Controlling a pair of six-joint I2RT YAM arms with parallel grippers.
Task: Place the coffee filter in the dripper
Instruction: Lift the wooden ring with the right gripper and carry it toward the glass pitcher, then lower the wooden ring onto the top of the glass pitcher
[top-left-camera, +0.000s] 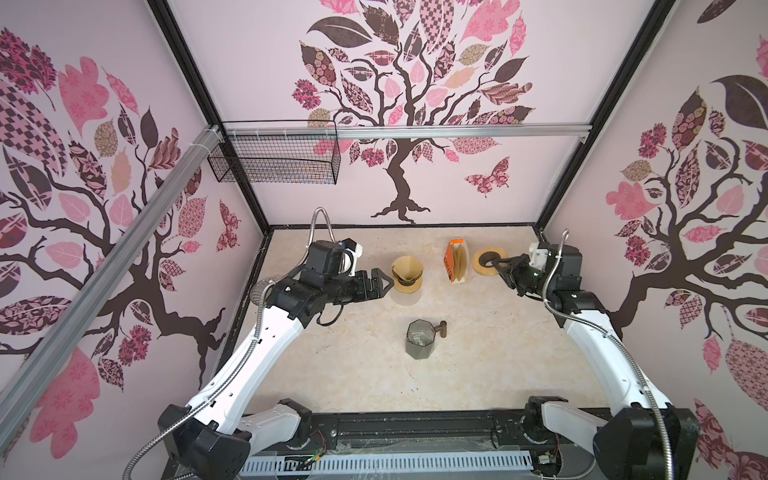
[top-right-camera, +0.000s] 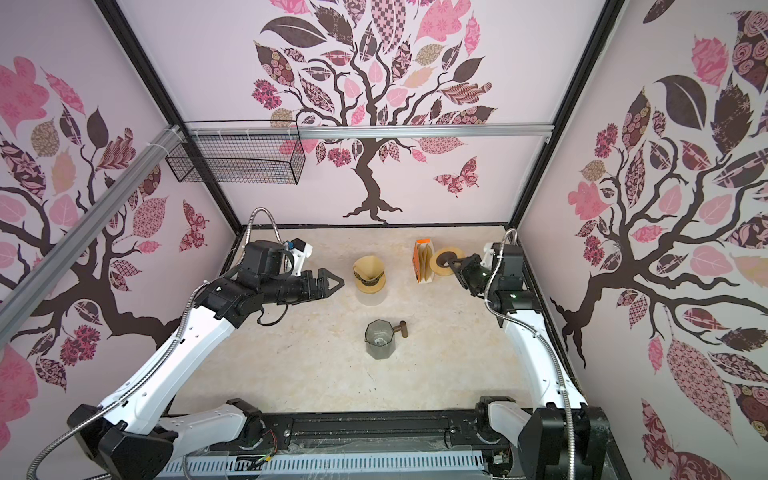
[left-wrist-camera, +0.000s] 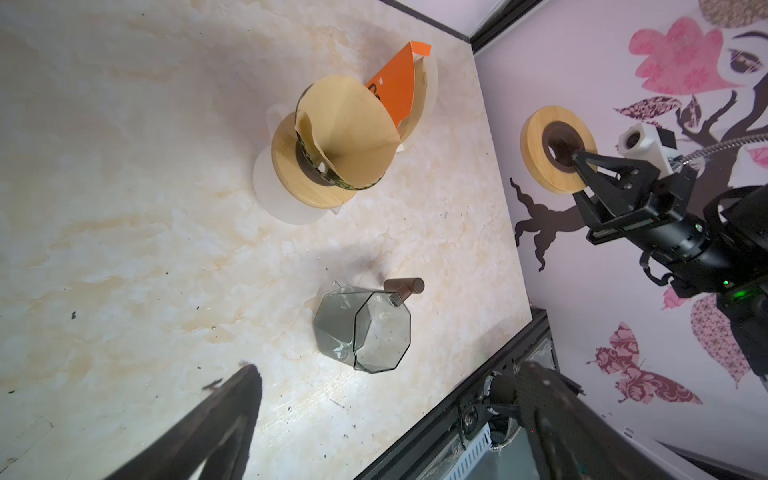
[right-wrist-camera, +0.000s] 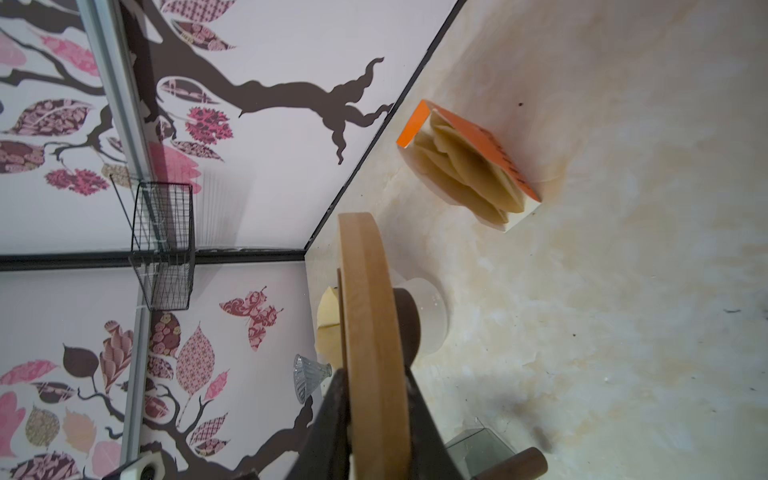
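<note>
On the table's far side: the dripper is standing upright on its wooden collar, just left of the orange filter box.
Coffee filter: sitting opened out inside the dripper's cone, its tan paper rim rising above the top.
Left gripper: hovering just left of the dripper, fingers spreading wide apart and carrying nothing.
Right gripper: clamping a wooden ring and holding it raised off the table, right of the filter box.
Filter box: standing open, with more folded paper filters fanning out of it.
Glass carafe: standing alone nearer the front, mid-table, its brown handle pointing right in both top views.
Wire basket: hanging from the back rail, upper left.
</note>
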